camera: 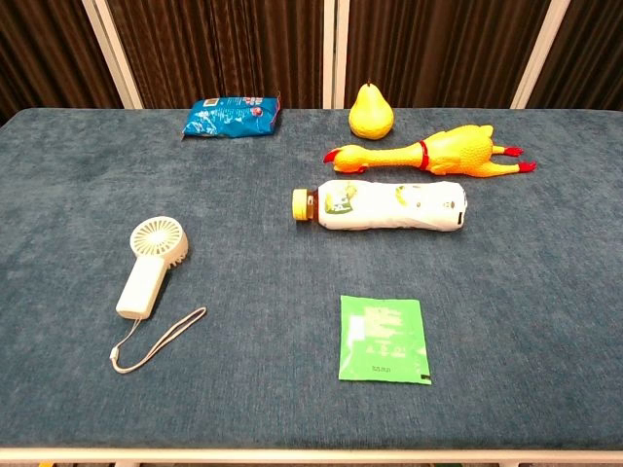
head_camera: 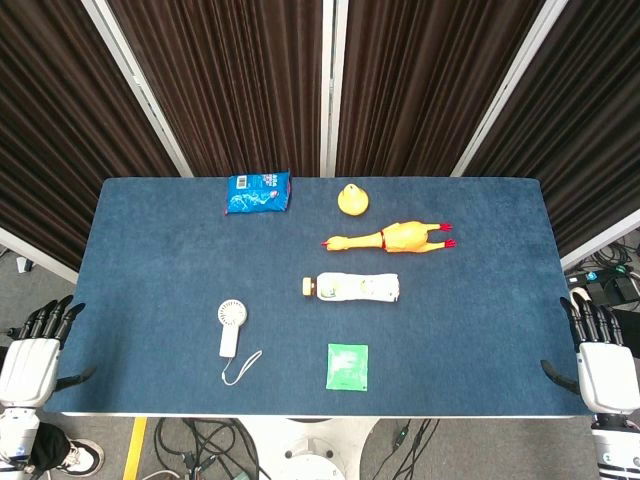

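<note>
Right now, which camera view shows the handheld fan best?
The chest view: the handheld fan is large there, with its grille and wrist strap clear. The head view shows the same fan from above, smaller, lying flat on the table.

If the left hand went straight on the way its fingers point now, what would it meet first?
Probably nothing: the left hand hangs open beside the table, fingers pointing along its edge toward the curtains. The handheld fan lies off that line; depth is unclear.

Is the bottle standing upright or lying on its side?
Lying on its side: the bottle rests lengthwise on the table, yellow cap pointing left.
</note>
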`<action>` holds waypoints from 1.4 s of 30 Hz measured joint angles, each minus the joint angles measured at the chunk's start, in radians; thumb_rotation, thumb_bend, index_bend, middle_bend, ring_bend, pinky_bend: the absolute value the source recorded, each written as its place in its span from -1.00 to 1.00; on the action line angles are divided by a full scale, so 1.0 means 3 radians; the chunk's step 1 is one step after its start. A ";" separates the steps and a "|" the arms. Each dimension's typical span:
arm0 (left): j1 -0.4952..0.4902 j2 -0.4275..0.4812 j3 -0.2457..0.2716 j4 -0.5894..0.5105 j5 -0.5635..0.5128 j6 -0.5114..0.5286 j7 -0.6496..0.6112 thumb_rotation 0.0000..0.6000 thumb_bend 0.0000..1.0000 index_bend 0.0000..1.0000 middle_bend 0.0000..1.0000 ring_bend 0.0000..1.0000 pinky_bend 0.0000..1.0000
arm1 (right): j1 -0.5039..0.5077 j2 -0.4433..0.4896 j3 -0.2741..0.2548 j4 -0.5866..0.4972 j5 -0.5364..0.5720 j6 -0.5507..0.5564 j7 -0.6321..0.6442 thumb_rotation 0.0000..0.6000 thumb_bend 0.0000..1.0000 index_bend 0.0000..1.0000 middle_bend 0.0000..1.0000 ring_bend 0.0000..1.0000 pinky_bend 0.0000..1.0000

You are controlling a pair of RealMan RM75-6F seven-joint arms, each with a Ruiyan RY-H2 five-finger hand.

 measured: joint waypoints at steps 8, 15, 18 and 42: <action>-0.0004 -0.0010 0.0008 0.0002 0.0011 -0.0014 -0.0019 0.87 -1.00 -0.78 -0.90 -0.94 -0.75 | -0.0005 0.0040 0.0008 -0.0056 0.0014 -0.0005 0.0004 1.00 -0.84 -1.00 -1.00 -1.00 -1.00; -0.0020 -0.0047 0.0032 -0.0007 0.0076 -0.0025 -0.0029 1.00 -1.00 -0.78 -0.90 -0.94 -0.68 | -0.0019 0.0074 0.0023 -0.0101 -0.0002 0.0042 0.0026 1.00 -0.84 -1.00 -1.00 -1.00 -1.00; -0.0045 -0.0078 0.0065 0.0002 0.0153 -0.0050 -0.0028 1.00 -0.97 -0.78 -0.83 -0.88 -0.56 | -0.0018 0.0081 0.0044 -0.0122 0.0002 0.0058 0.0052 1.00 -0.85 -1.00 -1.00 -1.00 -1.00; -0.0635 -0.0550 0.0176 0.0127 0.0496 -0.0868 0.0732 1.00 -0.26 -0.50 0.65 0.51 0.43 | -0.0006 0.0156 0.0122 -0.0091 0.0089 0.0046 0.0154 1.00 -0.81 -1.00 -1.00 -1.00 -1.00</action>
